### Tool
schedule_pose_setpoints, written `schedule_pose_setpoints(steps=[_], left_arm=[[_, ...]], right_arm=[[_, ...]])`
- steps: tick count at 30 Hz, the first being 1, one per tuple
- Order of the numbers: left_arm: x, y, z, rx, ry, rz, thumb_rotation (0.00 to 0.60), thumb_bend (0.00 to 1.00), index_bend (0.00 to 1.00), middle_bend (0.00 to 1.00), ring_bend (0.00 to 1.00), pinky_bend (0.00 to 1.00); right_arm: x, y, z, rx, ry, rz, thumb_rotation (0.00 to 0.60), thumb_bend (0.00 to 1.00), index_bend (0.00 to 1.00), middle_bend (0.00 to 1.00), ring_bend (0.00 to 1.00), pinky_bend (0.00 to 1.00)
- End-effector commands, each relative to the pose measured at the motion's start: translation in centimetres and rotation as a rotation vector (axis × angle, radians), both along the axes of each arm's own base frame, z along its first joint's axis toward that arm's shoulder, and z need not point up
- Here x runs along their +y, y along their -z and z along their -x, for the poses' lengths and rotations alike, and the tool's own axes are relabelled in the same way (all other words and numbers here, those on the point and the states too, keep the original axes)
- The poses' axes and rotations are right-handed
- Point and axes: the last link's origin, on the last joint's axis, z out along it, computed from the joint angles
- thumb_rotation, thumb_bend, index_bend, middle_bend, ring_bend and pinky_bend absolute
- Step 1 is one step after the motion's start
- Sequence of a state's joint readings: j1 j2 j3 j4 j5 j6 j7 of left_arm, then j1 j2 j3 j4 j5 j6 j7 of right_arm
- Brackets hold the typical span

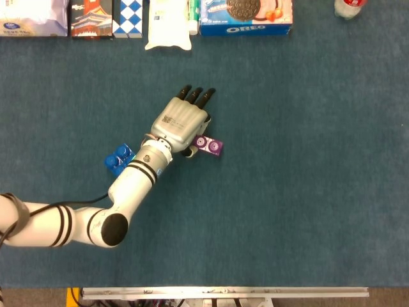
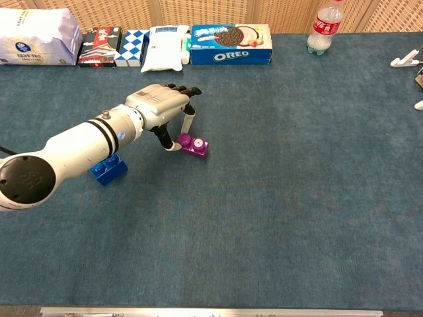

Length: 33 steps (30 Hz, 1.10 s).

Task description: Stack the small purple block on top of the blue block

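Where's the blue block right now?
The blue block sits on the mat at the left in both views, partly under the left forearm, apart from the purple block.

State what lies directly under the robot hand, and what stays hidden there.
The robot hand hangs over the blue cloth, thumb at the small purple block. The block's near end and the cloth beneath the palm are covered.
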<state>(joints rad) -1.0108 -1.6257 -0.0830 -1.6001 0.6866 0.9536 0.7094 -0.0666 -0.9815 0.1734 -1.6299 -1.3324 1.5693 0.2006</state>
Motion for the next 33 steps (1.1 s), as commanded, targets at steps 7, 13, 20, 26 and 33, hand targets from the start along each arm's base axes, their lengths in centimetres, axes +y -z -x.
schedule_pose_setpoints(steps=[7, 13, 20, 26, 33], left_arm=[[-1.1, -3.7, 0.2, 0.022, 0.023, -0.020, 0.600, 0.25, 0.55, 0.00, 0.00, 0.05], [-2.3, -6.9, 0.7, 0.038, 0.037, -0.019, 0.600, 0.25, 0.55, 0.00, 0.00, 0.05], [-4.2, -10.0, 1.4, 0.054, 0.072, 0.027, 0.600, 0.25, 0.55, 0.00, 0.00, 0.05], [-5.9, -12.2, 2.7, 0.083, 0.161, 0.066, 0.600, 0.25, 0.55, 0.00, 0.00, 0.05], [-7.7, -13.5, 4.2, 0.093, 0.216, 0.080, 0.600, 0.25, 0.54, 0.00, 0.00, 0.05]], right_arm=[[-0.1, 0.1, -0.1, 0.003, 0.001, -0.005, 0.600, 0.55, 0.37, 0.32, 0.21, 0.16], [-0.2, 0.3, -0.1, 0.007, 0.004, -0.013, 0.600, 0.55, 0.37, 0.32, 0.21, 0.16], [-0.4, 0.5, -0.2, 0.014, 0.009, -0.022, 0.600, 0.55, 0.37, 0.32, 0.21, 0.16], [-0.4, 0.7, -0.3, 0.019, 0.009, -0.025, 0.600, 0.55, 0.37, 0.32, 0.21, 0.16], [-0.5, 0.9, -0.4, 0.025, 0.012, -0.031, 0.600, 0.55, 0.37, 0.32, 0.21, 0.16]])
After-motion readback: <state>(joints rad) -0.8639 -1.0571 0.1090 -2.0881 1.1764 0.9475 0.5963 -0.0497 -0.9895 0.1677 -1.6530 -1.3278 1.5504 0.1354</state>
